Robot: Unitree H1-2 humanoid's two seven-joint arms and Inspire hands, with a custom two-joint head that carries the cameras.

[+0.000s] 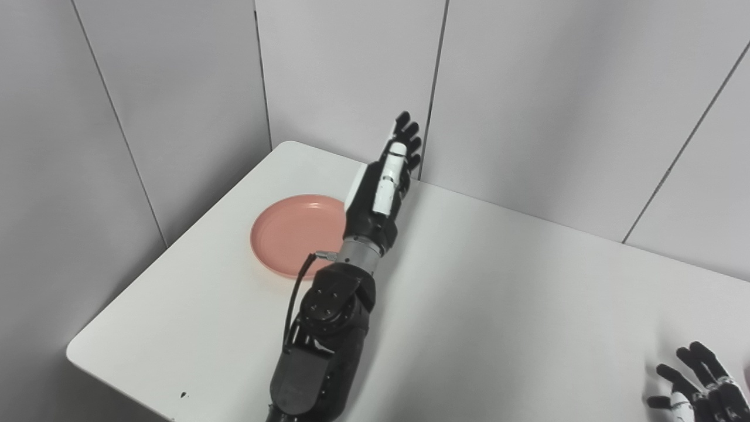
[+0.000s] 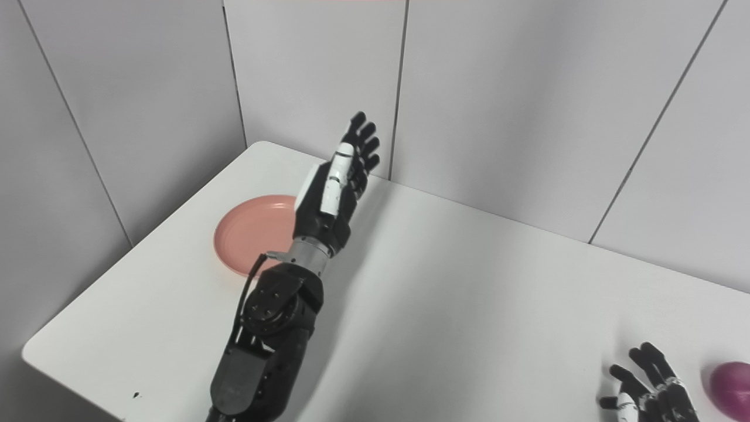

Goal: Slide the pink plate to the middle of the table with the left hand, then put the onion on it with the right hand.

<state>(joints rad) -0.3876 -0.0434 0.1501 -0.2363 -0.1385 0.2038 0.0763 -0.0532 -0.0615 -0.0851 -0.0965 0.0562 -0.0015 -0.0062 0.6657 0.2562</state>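
Observation:
The pink plate [image 1: 287,234] lies flat near the table's far left corner. My left hand [image 1: 384,181] is raised above the table just right of the plate, its right rim hidden behind the wrist; the fingers are stretched out and apart, holding nothing. My right hand [image 2: 644,390] rests low at the bottom right with fingers spread, empty. A purple onion [image 2: 732,381] sits on the table just right of that hand, seen only in the right eye view and cut by the frame edge.
The white table [image 1: 498,293] has grey wall panels [image 1: 556,88] close behind it and along its left side. A small dark mark [image 1: 183,395] shows near the front left edge.

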